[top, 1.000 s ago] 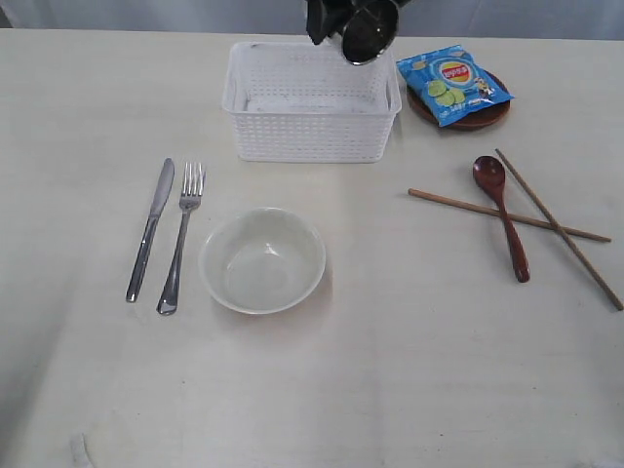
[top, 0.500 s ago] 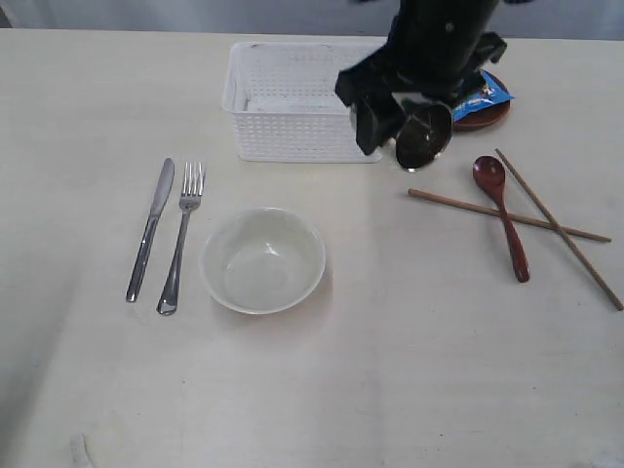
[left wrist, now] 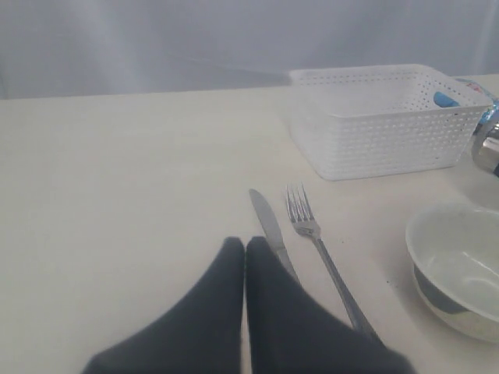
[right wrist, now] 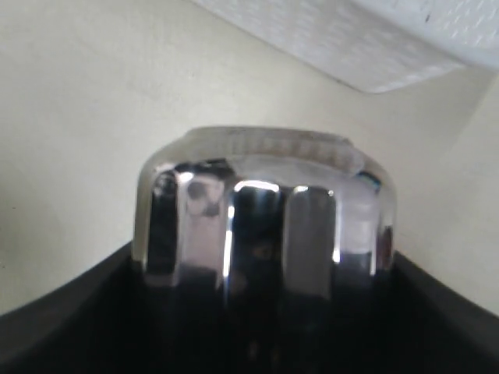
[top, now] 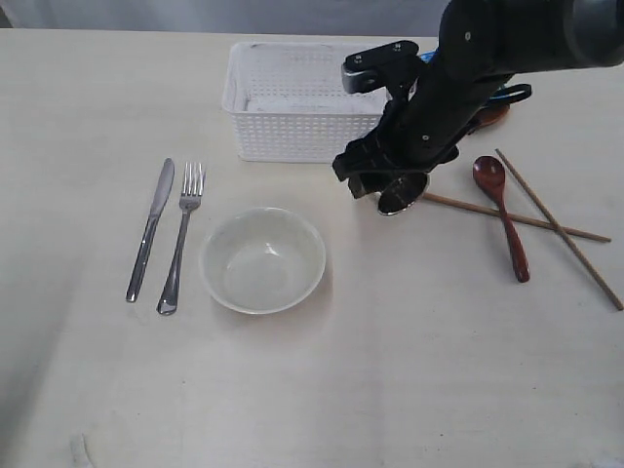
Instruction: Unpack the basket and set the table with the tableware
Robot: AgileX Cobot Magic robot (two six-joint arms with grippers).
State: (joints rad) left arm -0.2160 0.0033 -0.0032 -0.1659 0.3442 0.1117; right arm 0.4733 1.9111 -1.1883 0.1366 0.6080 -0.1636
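Note:
My right gripper [top: 388,183] has its fingers around the small steel cup [top: 402,193], holding it low over the table [top: 409,370] in front of the white basket [top: 310,136] and right of the white bowl [top: 262,259]. In the right wrist view the cup [right wrist: 265,210] fills the space between the dark fingers of the gripper [right wrist: 265,312]. The knife [top: 149,231] and fork [top: 181,239] lie left of the bowl. The dark red spoon [top: 504,216] and two chopsticks [top: 531,217] lie at the right. My left gripper [left wrist: 245,246] is shut and empty, hovering well away from the knife [left wrist: 269,226].
The brown plate [top: 493,115] and the blue snack bag on it are mostly hidden behind my right arm. One chopstick end runs under the cup's right side. The left wrist view also shows the fork [left wrist: 312,234], bowl [left wrist: 460,273] and basket [left wrist: 390,132].
My right arm has come down from above the basket's far right corner, carrying the cup forward and down to just above the table in front of the basket. Nothing else moved.

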